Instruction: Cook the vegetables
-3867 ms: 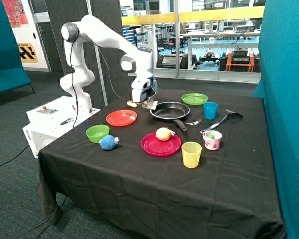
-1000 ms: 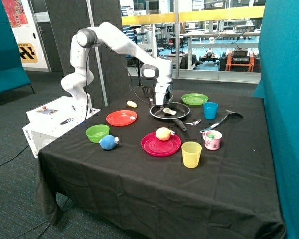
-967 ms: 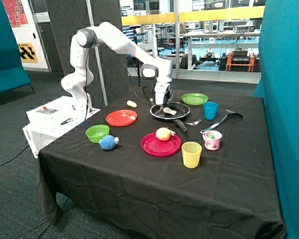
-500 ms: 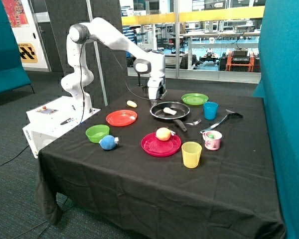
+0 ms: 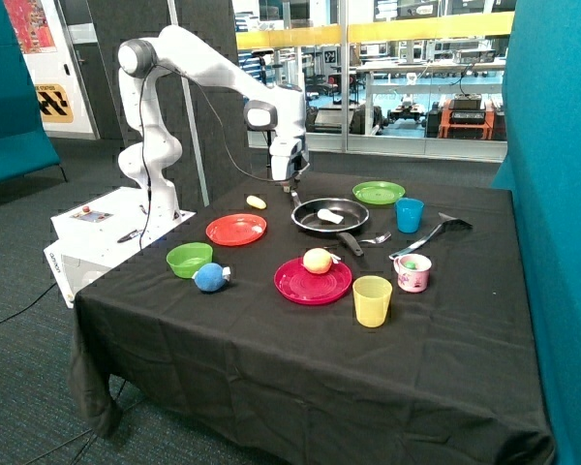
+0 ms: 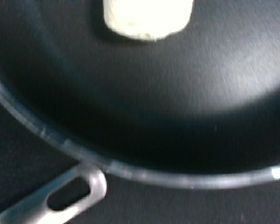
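1. On the table's near side: pink plate (image 5: 290, 287) holds the round fruit (image 5: 317, 260).
2. Frying pan (image 5: 315, 225) holds the whitish chunk (image 5: 330, 217).
3. Pale-yellow piece (image 5: 257, 202) lies on the cloth, left of the tool (image 5: 289, 181); long axis runs roughly toward the pan.
4. Tool opening: can't tell.

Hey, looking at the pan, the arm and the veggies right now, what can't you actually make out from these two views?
- Tool: too small in the outside view, absent from the wrist view; open or shut unclear.
- Whitish piece in the pan: cut off by the wrist picture's edge.
- Spatula handle: runs out of the wrist frame.
- Pale-yellow piece on the cloth: too small for detail.
- Pink cup: contents unclear.
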